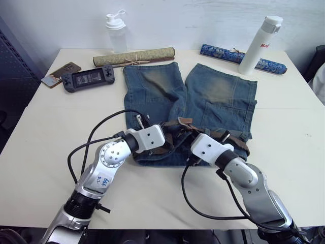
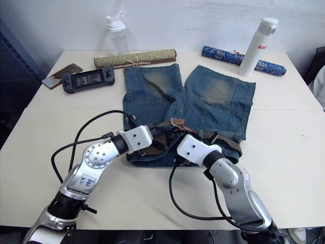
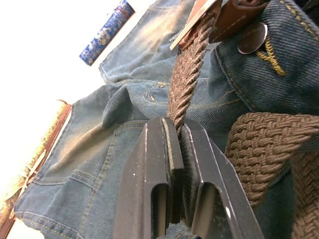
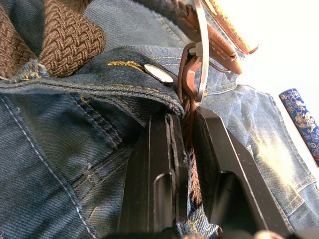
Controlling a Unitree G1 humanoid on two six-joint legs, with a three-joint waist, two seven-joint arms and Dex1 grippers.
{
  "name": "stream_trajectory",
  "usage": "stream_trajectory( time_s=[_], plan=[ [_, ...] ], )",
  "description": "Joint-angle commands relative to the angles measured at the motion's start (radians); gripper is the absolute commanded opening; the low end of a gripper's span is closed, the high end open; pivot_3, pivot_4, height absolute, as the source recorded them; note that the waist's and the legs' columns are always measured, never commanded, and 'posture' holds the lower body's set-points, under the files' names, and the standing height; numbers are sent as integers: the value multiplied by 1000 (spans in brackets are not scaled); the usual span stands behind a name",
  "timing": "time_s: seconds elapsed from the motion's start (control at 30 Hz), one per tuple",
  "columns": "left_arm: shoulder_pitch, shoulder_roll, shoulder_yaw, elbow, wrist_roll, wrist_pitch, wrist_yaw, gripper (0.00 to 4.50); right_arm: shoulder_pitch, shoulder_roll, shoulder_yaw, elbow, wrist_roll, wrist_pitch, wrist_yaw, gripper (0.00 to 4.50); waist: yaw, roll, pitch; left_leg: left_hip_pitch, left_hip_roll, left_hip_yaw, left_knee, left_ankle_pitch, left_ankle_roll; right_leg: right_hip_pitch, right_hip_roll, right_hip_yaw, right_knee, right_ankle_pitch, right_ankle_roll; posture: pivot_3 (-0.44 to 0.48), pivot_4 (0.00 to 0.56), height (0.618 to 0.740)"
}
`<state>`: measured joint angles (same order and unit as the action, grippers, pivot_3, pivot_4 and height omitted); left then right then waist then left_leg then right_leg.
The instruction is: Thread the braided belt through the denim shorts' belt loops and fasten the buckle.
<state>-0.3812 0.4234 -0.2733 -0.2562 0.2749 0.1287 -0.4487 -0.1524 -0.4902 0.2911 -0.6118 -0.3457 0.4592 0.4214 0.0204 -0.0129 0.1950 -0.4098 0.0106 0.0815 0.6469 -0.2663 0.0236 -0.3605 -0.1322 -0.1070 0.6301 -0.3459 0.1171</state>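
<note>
Left gripper (image 3: 175, 137) pinches braided belt (image 3: 187, 74); right gripper (image 4: 185, 134) clamps strap below buckle (image 4: 199, 55). Feed tip toward 12 o'clock, keep tension, avoid snagging denim shorts (image 1: 213, 91)

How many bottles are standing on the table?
2. A clear shaker bottle stands at the far edge behind the rolled tan mat; a white bottle stands far right, in front of the blue roll.

Bright even light — wrist views overexposed.
</note>
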Motion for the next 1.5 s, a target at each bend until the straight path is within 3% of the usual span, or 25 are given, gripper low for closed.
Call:
stream_trajectory(
  time_s=[0.03,0.27,0.47,0.53,0.6,0.7,0.8,0.93,1.07,1.23,1.37,1.5],
  plan=[
    [-22,-64,-10,0,-24,-2,13,0,-13,0,35,-28,-22,-40,21,28,1,0,0,0,0,0,0,0,0,0,0,0,0,0,0,0,150,717],
    [-62,-184,-25,55,-61,31,3,0,-9,-8,103,-1,-105,-42,44,28,1,0,0,0,0,0,1,0,0,0,0,0,3,0,0,0,150,717],
    [-39,-196,-23,58,-73,35,-16,0,13,9,78,9,-115,-32,34,27,1,0,0,0,0,0,1,0,0,0,0,0,6,0,0,0,150,717],
    [-40,-196,-24,59,-73,36,-17,0,19,31,46,0,-99,-27,17,1047,1,0,0,0,0,0,1,0,0,0,0,0,6,0,0,0,150,717],
    [-40,-196,-24,64,-75,39,-17,0,28,56,15,-16,-73,-14,17,1750,1,0,0,0,0,0,1,0,0,0,0,0,6,0,0,0,150,717],
    [-37,-203,-21,73,-87,57,-20,0,52,89,-37,-45,-25,16,22,3245,2,0,0,0,0,0,1,0,0,0,0,0,6,0,0,0,150,717],
    [-40,-204,-29,80,-92,62,-34,0,79,127,-114,-94,38,66,26,4449,4,0,0,0,0,0,2,0,0,1,0,0,6,0,0,0,150,717],
    [-43,-207,-39,99,-93,67,-47,0,97,170,-267,-183,159,137,42,4449,4,0,0,0,0,0,1,0,0,1,0,0,6,0,0,0,150,717],
    [-47,-211,-38,109,-98,70,-55,0,77,133,-361,-223,218,120,62,4449,3,0,0,0,0,0,1,0,1,1,0,0,6,0,0,0,150,717],
    [-56,-214,-45,121,-91,57,-56,0,39,-40,-312,-191,157,-35,115,4449,3,0,0,1,0,0,1,0,1,0,0,0,6,0,0,0,150,717],
    [-65,-212,-48,127,-82,42,-49,0,-6,-194,-215,-73,-22,-157,109,4449,3,0,0,1,0,1,2,0,1,0,0,0,6,0,0,0,150,717],
    [-67,-207,-55,125,-74,22,-46,0,-37,-237,-155,19,-89,-234,103,4449,4,0,0,1,0,1,2,0,1,1,0,0,5,0,0,0,150,717]
  ],
)
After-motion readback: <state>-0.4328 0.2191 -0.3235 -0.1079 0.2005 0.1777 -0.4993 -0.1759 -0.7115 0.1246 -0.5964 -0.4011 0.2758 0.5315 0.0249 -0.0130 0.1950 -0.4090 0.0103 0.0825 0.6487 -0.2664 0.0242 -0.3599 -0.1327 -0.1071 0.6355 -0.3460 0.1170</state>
